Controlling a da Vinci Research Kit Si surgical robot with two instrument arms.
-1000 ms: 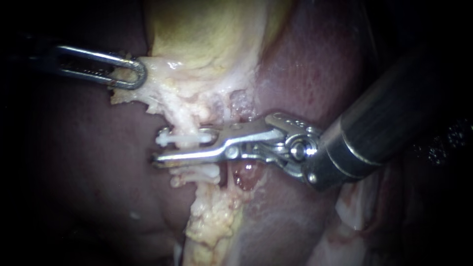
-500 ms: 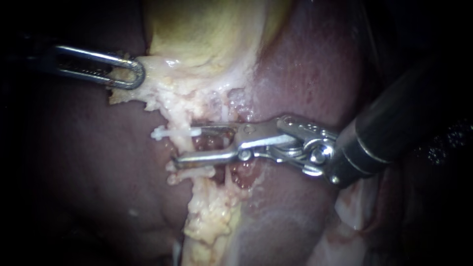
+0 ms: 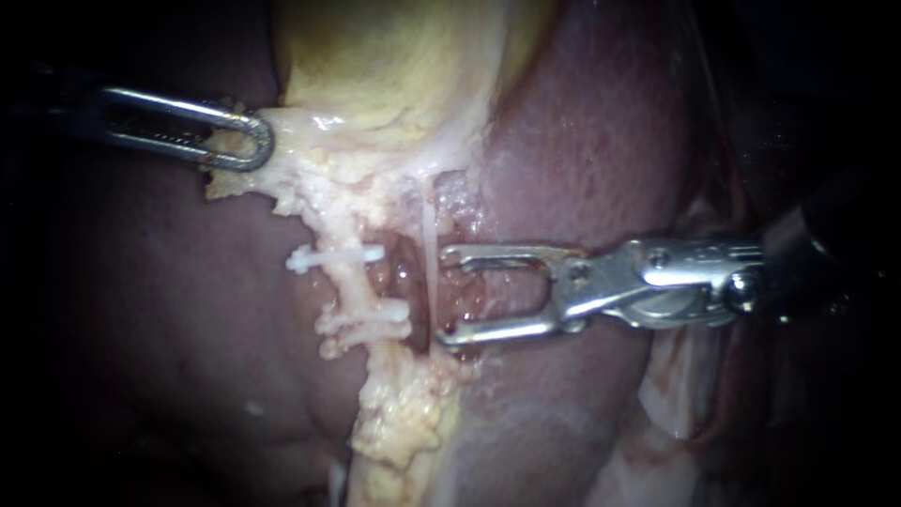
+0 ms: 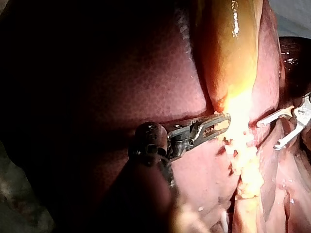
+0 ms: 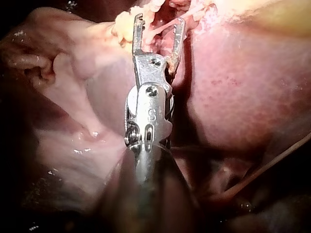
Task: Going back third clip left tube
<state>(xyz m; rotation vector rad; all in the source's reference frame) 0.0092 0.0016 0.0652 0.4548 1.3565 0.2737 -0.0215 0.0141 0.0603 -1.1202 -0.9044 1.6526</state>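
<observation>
A close view of a pig's liver [image 3: 582,141] is shown, with the yellow gallbladder [image 3: 394,66] above. The left tube [image 3: 352,282], pale and lumpy, is seen running down from the gallbladder's base, left of centre. It is crossed by an upper clip [image 3: 333,255], a thin white bar. A lower clip [image 3: 385,312] is set across it a little below (whether another lies in the pale tissue beneath cannot be told).

The left instrument [image 3: 235,141] is seen entering from the left. Its claw is closed on pale tissue [image 3: 282,155] at the gallbladder's base, and the same hold is shown in the left wrist view [image 4: 218,124].

The right instrument [image 3: 449,296] is seen entering from the right. Its claw is spread wide and nothing is held. Its tips are placed to the right of the clipped tube, apart from it, with a thin pale strand [image 3: 430,253] just beside them. The wide, empty claw is confirmed in the right wrist view [image 5: 158,31].

The step in hand is judged to be the retreat from the left tube, with the clip placed. A straight pull along the shaft is called for, so that the strand is not snagged by the open tips.
</observation>
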